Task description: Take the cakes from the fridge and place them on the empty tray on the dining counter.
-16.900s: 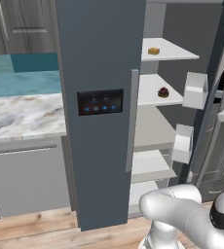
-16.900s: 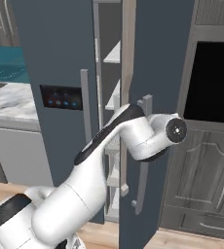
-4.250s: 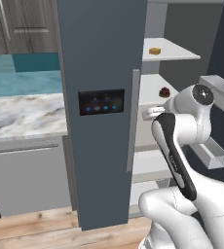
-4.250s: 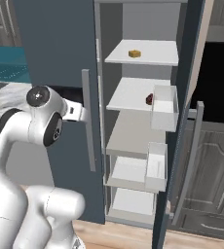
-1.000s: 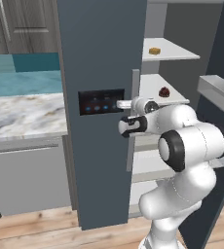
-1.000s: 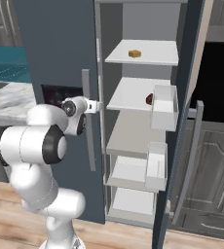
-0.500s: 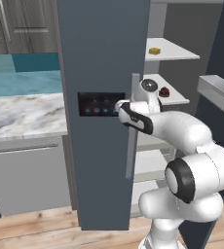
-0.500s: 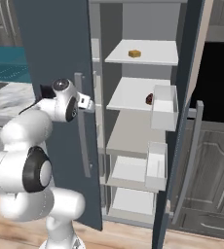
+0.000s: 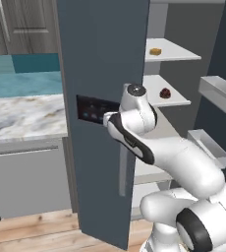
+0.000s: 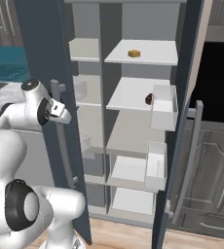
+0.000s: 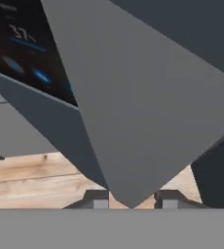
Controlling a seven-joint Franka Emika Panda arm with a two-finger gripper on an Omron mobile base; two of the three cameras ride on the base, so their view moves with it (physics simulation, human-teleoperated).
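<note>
- Marbled counter [image 9: 21, 110], approx 9 o'clock in left base view; teal backsplash [image 9: 24, 78] directly behind it.
- Grey cabinet front [image 9: 29, 179] beneath that counter.
- Grey wood-grain upper cabinets [image 9: 21, 24], approx 11 o'clock.
- Wood plank floor [image 9: 31, 231], 7 o'clock; also seen in hand view [image 11: 31, 180].
- Right base view: black oven opening [image 10: 220, 80] at 3 o'clock; dark panelled cabinet doors [image 10: 209, 194] below it.

upper shelf [image 10: 155, 56]: squarish cake [image 10: 134, 53] on it
shelf below [image 10: 128, 97]: round cake [image 10: 148, 99] on it, beside door bin [image 10: 163, 108]
</note>
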